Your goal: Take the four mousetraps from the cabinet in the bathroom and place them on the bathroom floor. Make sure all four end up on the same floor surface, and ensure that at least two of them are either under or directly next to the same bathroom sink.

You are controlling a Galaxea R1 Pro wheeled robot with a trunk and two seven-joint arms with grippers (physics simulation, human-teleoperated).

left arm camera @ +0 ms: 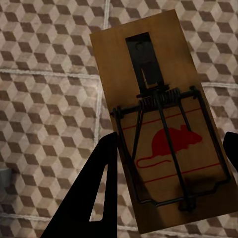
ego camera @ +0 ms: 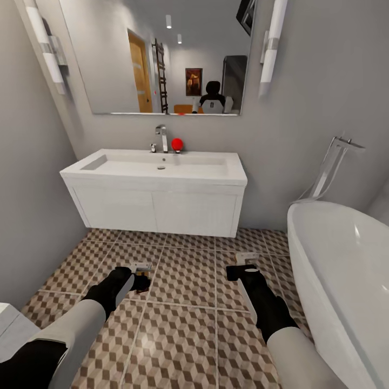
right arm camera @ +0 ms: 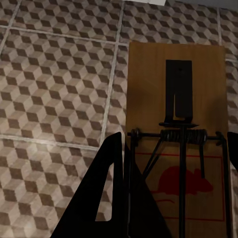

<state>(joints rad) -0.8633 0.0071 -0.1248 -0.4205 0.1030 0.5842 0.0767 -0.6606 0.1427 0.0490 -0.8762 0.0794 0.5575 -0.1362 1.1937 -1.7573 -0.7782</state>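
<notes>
Each of my grippers holds a mousetrap above the bathroom floor. The left gripper is shut on a brown wooden mousetrap with a wire spring and a red mouse print, pinched between black fingers. The right gripper is shut on a second mousetrap of the same kind. The bathroom sink, a white basin with a chrome tap on a wall-hung vanity, stands ahead against the wall. Both grippers hover over the cube-pattern tiles a little in front of the vanity. The cabinet is in view.
A white bathtub with a chrome filler fills the right side. A grey wall closes the left. A red ball sits on the basin rim beside the tap. A mirror hangs above. A white object's corner shows at lower left.
</notes>
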